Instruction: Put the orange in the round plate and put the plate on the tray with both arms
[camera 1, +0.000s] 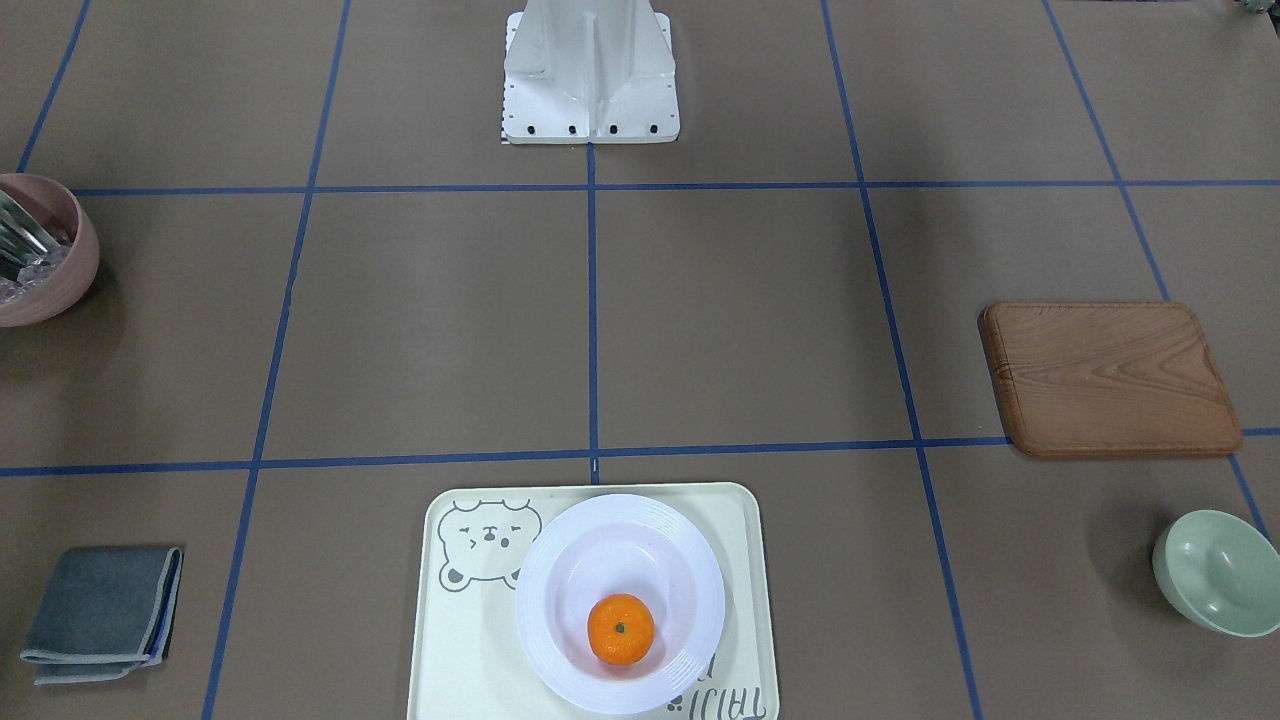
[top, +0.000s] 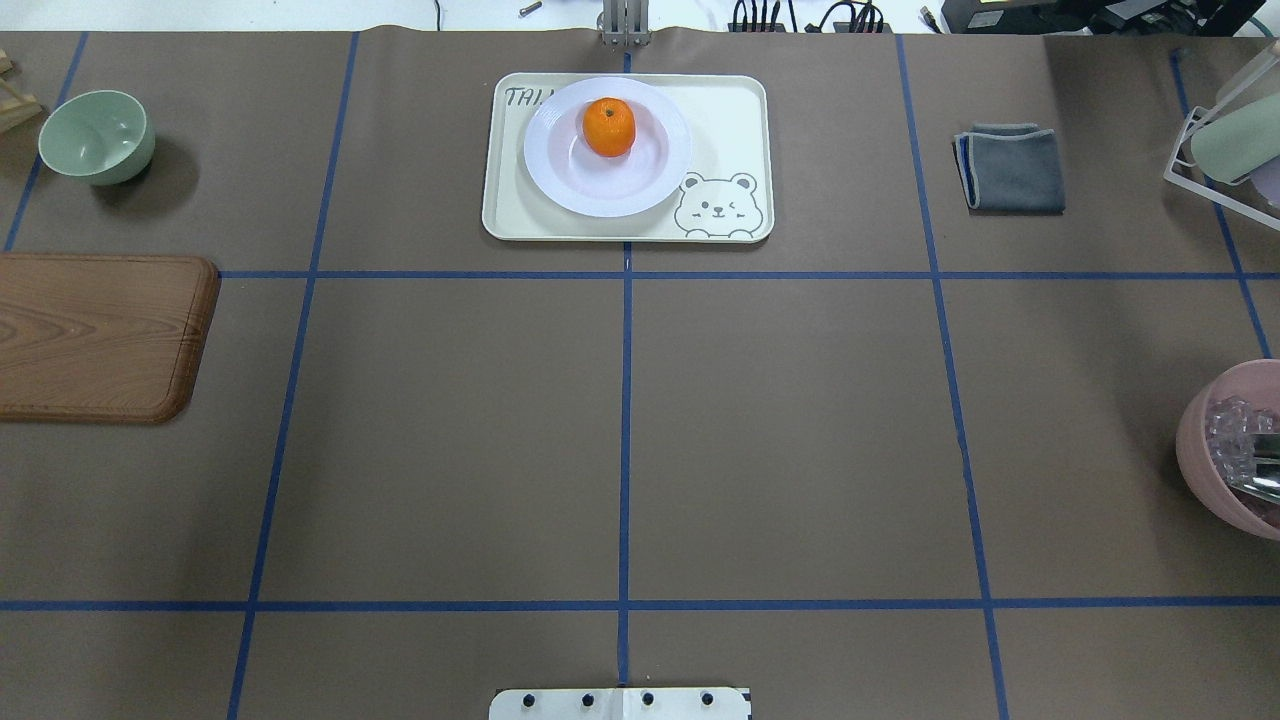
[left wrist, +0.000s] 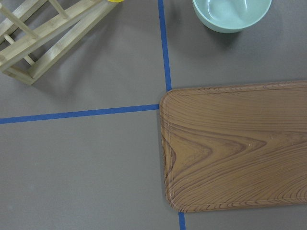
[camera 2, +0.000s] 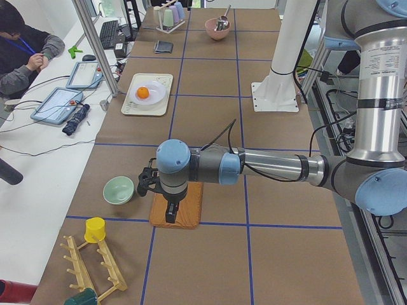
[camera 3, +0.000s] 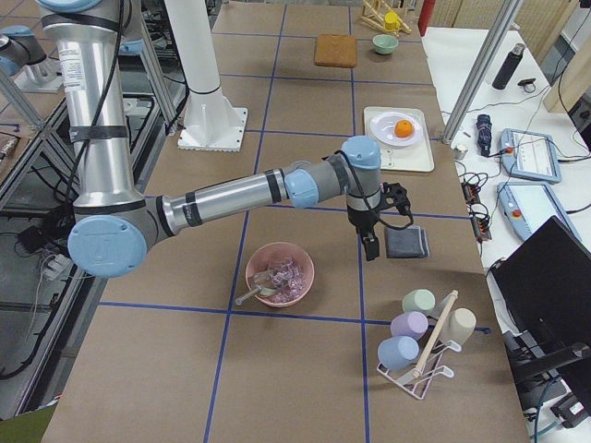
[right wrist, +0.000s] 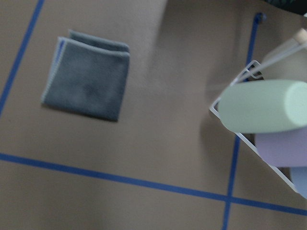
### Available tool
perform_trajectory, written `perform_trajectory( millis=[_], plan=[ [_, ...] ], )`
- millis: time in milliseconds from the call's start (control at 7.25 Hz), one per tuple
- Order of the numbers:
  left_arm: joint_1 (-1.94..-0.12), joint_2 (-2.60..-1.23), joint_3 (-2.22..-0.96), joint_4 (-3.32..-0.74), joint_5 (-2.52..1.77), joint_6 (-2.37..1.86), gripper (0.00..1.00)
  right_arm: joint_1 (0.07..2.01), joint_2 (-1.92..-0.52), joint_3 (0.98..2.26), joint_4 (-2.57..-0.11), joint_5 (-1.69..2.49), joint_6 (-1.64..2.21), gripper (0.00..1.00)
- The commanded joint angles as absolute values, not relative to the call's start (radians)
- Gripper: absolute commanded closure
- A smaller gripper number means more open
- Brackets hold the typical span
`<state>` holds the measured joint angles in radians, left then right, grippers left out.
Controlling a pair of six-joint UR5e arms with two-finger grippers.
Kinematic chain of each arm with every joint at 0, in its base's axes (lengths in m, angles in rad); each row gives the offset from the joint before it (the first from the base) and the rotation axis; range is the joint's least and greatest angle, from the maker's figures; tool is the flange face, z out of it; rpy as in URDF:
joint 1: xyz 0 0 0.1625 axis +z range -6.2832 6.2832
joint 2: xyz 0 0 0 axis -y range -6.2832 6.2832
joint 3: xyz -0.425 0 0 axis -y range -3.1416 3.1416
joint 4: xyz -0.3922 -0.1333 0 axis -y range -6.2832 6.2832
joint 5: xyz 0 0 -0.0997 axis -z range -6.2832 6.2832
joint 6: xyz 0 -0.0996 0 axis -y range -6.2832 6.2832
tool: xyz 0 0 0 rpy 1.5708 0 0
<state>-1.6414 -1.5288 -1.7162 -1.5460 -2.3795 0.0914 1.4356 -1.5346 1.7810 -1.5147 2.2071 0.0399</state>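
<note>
The orange (camera 1: 620, 628) (top: 609, 126) lies in the white round plate (camera 1: 690, 560) (top: 560, 170). That plate stands on the cream tray (camera 1: 470, 640) (top: 730, 110) with the bear drawing, at the table's far middle edge. Neither arm shows in the overhead or front views. In the exterior left view my left gripper (camera 2: 170, 216) hangs over the wooden board, far from the tray. In the exterior right view my right gripper (camera 3: 371, 247) hangs beside the grey cloth. Both are open. Both wrist views show no fingers.
A wooden board (top: 90, 335) and a pale green bowl (top: 97, 135) lie on the robot's left. A grey cloth (top: 1010, 167), a pink bowl (top: 1230, 450) and a cup rack (camera 3: 425, 341) sit on its right. A person (camera 2: 19, 51) sits beyond the table.
</note>
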Motion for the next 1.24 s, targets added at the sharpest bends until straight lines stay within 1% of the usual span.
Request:
perform_trajectory(
  millis=[0, 138, 276, 552, 1103],
  plan=[
    [-1.641, -1.516, -1.717, -1.549, -2.379, 0.1, 0.02, 1.544, -1.586, 1.782, -1.679, 2.276, -0.206, 0.0],
    [-1.641, -1.513, -1.717, -1.549, -2.379, 0.101, 0.02, 1.575, -1.582, 1.789, -1.762, 2.276, -0.256, 0.0],
    [-1.641, -1.513, -1.718, -1.549, -2.379, 0.101, 0.02, 1.58, -1.586, 1.787, -1.779, 2.278, -0.259, 0.0],
    [-1.641, -1.511, -1.718, -1.551, -2.378, 0.101, 0.02, 1.58, -1.644, 1.776, -1.767, 2.254, -0.256, 0.0],
    [-1.641, -1.502, -1.721, -1.569, -2.382, 0.101, 0.02, 1.588, -1.667, 1.764, -1.776, 2.263, -0.253, 0.0]
  ],
)
